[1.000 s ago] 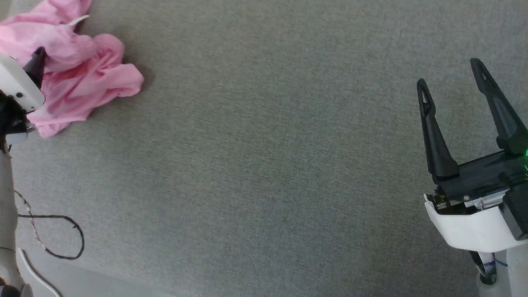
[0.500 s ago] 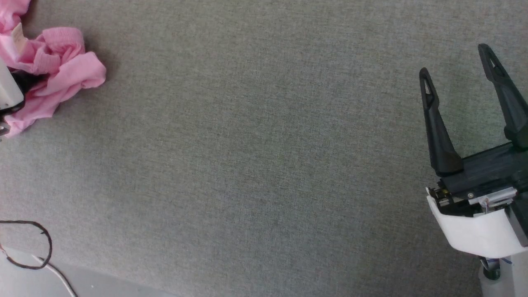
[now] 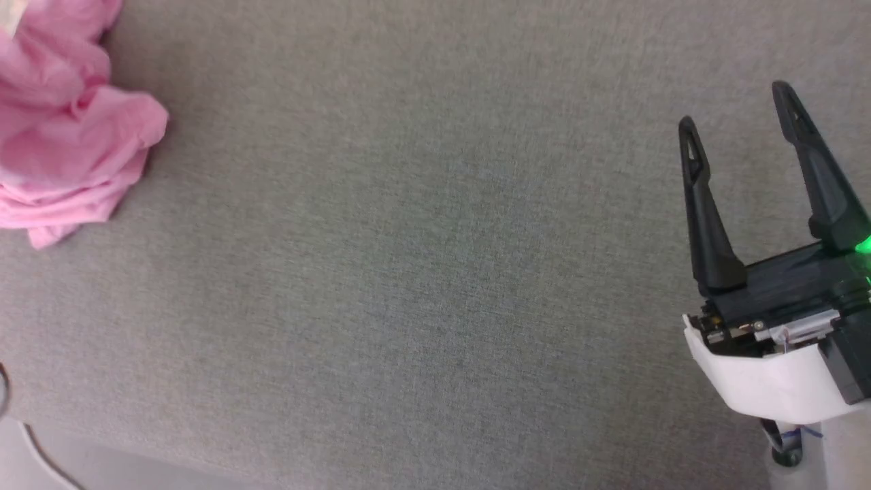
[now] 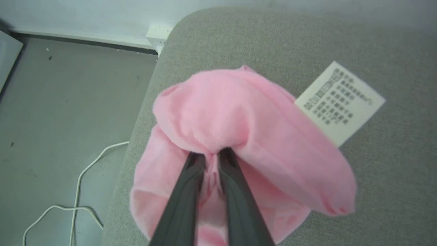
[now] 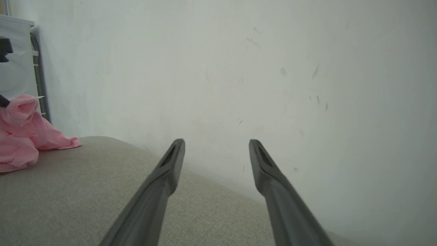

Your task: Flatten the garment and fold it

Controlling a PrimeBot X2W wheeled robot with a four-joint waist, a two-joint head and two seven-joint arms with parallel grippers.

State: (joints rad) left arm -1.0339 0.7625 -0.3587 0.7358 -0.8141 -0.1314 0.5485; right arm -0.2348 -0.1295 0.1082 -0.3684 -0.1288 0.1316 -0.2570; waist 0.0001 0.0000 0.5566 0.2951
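The light-pink garment (image 3: 68, 150) is bunched at the far left of the grey surface, partly cut off by the head view's edge. In the left wrist view my left gripper (image 4: 212, 155) is shut on a fold of the garment (image 4: 245, 130), which drapes over and around the fingers; its white printed label (image 4: 339, 102) sticks out to the right. My right gripper (image 3: 735, 109) is open over the right side of the surface, nothing between its fingers. The right wrist view shows the garment (image 5: 24, 133) far to the left, lifted in a heap.
The grey fabric-covered surface (image 3: 408, 272) has a rounded corner (image 4: 170, 34) by the garment, with grey floor and a white cable (image 4: 82, 177) below. A pale wall (image 5: 239, 68) stands behind the surface. The surface's near edge (image 3: 136, 469) runs along the lower left.
The garment's shape has changed: it now hangs gathered in a taller bunch, further left. The left gripper's white body has left the head view. The right gripper shifted only slightly; the head camera moved.
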